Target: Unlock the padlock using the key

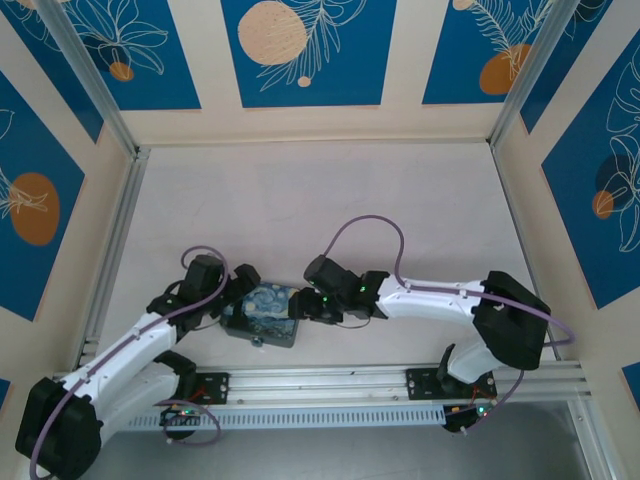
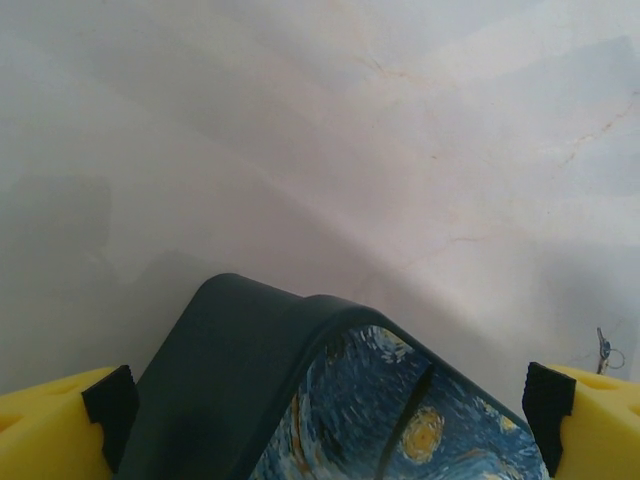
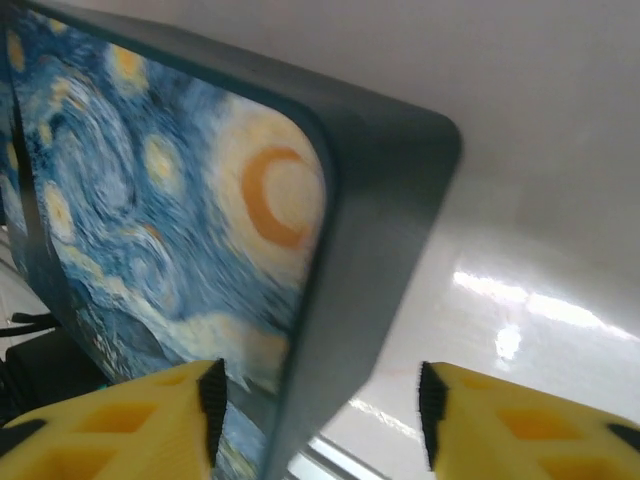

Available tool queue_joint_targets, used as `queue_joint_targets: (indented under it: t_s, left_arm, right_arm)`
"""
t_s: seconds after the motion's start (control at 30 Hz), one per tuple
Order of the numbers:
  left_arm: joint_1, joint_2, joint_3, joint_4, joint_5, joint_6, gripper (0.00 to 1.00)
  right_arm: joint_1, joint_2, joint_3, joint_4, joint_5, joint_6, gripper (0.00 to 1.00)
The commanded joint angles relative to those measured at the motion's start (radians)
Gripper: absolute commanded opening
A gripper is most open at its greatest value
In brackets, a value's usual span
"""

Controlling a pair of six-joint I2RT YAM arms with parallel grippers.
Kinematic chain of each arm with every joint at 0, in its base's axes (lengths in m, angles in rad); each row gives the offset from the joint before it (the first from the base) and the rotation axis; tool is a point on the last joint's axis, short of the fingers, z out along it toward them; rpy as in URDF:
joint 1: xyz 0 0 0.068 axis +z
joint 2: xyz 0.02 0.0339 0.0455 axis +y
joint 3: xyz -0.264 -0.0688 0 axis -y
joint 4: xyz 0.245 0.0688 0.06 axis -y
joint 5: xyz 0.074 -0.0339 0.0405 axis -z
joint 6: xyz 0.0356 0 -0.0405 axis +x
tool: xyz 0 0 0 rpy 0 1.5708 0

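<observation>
Left gripper (image 1: 240, 292), as we see it from above, sits at the left end of the painted tin (image 1: 265, 315). The right gripper (image 1: 298, 305) meets the tin's right end. The tin's long axis runs left to right, dipping slightly toward the right. Its lid carries a swirling blue night sky with yellow orbs. We make out the padlock (image 1: 258, 343) as a tiny grey speck against the middle of the tin's near long side. It is too small for us to tell which way its shackle points.

From the left wrist, we see the left gripper (image 2: 329, 398) spread wide, with one yellow finger on either side of the tin (image 2: 250, 400). We cannot tell whether the pads touch its walls. A tiny metal piece (image 2: 606, 352) lies on the pale table (image 2: 300, 150) just past the right fingertip. It has a thin stem, near upright in the picture, and a wire loop at its lower right. We cannot tell whether it is padlock or key.

From the right wrist, we find the right gripper (image 3: 321, 402) partly spread around the tin's dark rim (image 3: 370, 250). Its left finger lies over the painted lid. Bare table shows between its right pad and the tin's wall, so it holds nothing.
</observation>
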Motion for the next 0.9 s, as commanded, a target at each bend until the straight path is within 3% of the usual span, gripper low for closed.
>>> queue_joint_targets:
  t_s: [0.0,0.07,0.47,0.67,0.87]
  left_arm:
    - [-0.029,0.035,-0.002,0.088,0.004,-0.026,1.0]
    - [-0.042,0.074,0.0,0.129,0.009,-0.033,1.0]
    - [-0.133,0.401,0.199,0.27,-0.01,-0.009,1.0]
    - [-0.139,0.589,0.338,0.317,0.006,0.005,1.0]
    - [-0.139,0.726,0.459,0.314,0.022,0.047,1.0]
  right_arm:
    - [-0.03,0.031,0.046,0.015,0.0,0.024,0.44]
    - [-0.066,0.041,0.053,0.025,-0.017,0.022,0.36]
    - [-0.296,0.09,0.178,-0.065,-0.071,-0.07,0.35]
    - [-0.421,0.132,0.207,-0.081,-0.099,-0.108,0.39]
    - [-0.486,0.173,0.236,-0.071,-0.143,-0.125,0.46]
